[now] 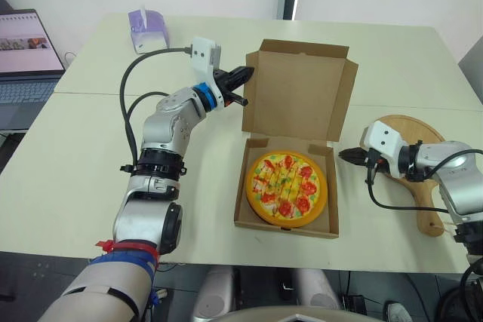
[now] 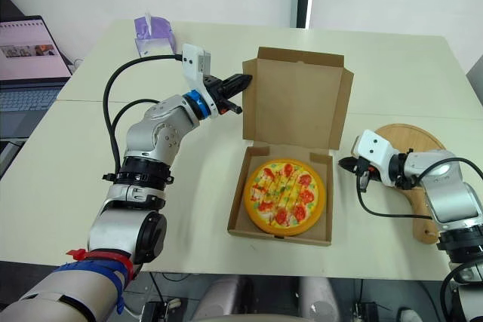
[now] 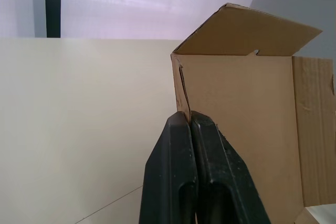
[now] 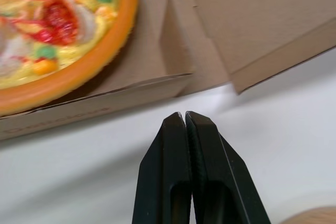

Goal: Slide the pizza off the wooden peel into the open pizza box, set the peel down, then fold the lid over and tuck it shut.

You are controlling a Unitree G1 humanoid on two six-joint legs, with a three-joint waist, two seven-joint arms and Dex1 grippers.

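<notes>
1. The left gripper (image 3: 189, 117) reaches in from the left with its two black fingers pressed together. Their tips are at the left edge of the lid (image 1: 298, 88); whether any card is caught between them cannot be told.
2. The right gripper (image 4: 184, 115) is also closed tight and holds nothing. It hangs over the table (image 1: 75, 148) just right of the pizza box (image 1: 285, 228), close to its right wall.
3. The lid stands upright at the far side of the box, its plain brown inside facing the near side, its side flaps angled forward.
4. The pizza (image 1: 287, 186) lies flat in the box's base, round with an orange crust, red slices and yellow and green toppings.
5. The wooden peel (image 1: 413, 127) lies on the table at the right, beneath the right arm, well apart from the box.
6. A laptop (image 1: 23, 58) sits open at the far left, and a purple tissue box (image 1: 149, 29) stands farther back.
</notes>
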